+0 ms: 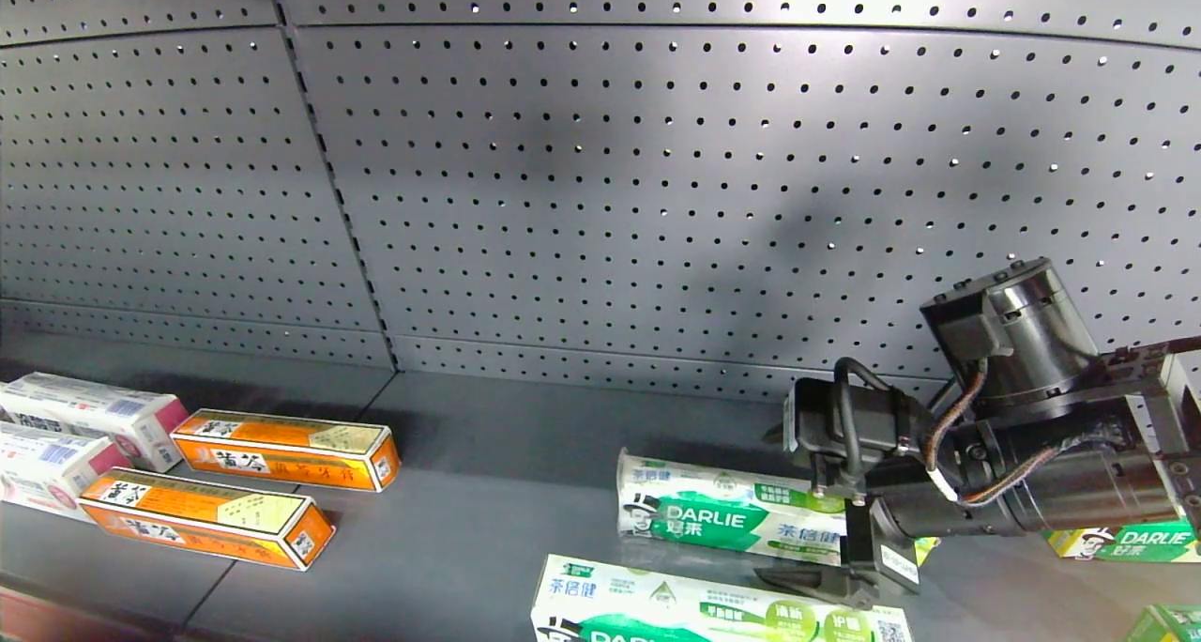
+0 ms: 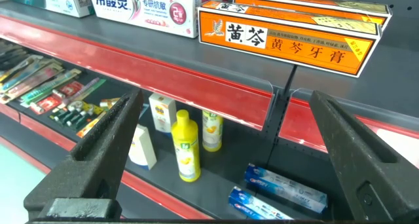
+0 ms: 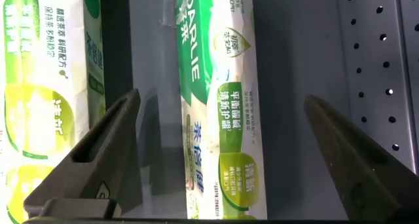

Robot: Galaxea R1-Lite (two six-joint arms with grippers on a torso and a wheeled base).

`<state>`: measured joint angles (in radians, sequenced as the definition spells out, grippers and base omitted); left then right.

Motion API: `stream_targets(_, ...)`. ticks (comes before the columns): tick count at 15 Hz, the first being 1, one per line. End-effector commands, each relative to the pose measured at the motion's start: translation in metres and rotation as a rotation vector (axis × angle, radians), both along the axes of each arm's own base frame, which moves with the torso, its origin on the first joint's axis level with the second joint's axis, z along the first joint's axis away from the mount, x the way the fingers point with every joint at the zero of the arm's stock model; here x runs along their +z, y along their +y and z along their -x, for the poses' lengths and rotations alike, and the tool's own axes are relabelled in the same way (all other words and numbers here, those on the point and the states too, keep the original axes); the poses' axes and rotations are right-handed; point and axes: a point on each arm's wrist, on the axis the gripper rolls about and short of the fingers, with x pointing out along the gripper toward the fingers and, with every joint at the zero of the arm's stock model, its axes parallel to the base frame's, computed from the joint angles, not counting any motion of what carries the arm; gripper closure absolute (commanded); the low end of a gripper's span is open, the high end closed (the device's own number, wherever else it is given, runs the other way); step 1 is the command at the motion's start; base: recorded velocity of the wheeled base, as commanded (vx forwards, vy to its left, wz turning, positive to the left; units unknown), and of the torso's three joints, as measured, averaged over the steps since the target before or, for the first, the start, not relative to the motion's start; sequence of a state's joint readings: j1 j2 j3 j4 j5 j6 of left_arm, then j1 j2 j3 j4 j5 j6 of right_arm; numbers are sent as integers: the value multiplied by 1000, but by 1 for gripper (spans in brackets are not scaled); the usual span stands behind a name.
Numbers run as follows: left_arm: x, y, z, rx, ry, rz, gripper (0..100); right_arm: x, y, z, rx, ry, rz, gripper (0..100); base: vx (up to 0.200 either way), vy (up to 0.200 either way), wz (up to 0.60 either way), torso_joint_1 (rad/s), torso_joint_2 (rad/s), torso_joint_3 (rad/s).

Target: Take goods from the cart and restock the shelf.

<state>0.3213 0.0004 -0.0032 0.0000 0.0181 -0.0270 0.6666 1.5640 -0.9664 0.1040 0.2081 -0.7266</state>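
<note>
Grey shelf (image 1: 488, 473), pegboard back (image 1: 657, 201). Right hand (image 3: 221, 103) low over shelf, fingers spread wide, gripping nothing. Green toothpaste box (image 1: 713, 515) lies flat between them, gap on either side. Second green toothpaste box (image 1: 657, 609) just beside it, nearer shelf front. Left hand (image 2: 222, 96) wide open, empty, facing shelf's front edge below two orange toothpaste boxes (image 2: 288, 40).

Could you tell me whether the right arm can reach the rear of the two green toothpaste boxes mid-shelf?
Probably yes: the right gripper hangs open directly over the green toothpaste box, with nothing lying on it.
</note>
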Motion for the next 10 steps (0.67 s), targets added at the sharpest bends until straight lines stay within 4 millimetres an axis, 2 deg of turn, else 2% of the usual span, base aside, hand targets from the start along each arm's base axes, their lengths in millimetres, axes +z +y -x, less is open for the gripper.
stream_targets(1, 0, 0, 0, 1, 0, 0, 0, 0, 0, 0, 1, -1, 0, 0, 0, 0, 0, 0, 0, 0)
stream_targets(10, 0, 0, 0, 1, 0, 0, 0, 0, -4, -2, -15, -5, -4, 0, 0, 0, 0, 0, 0, 0)
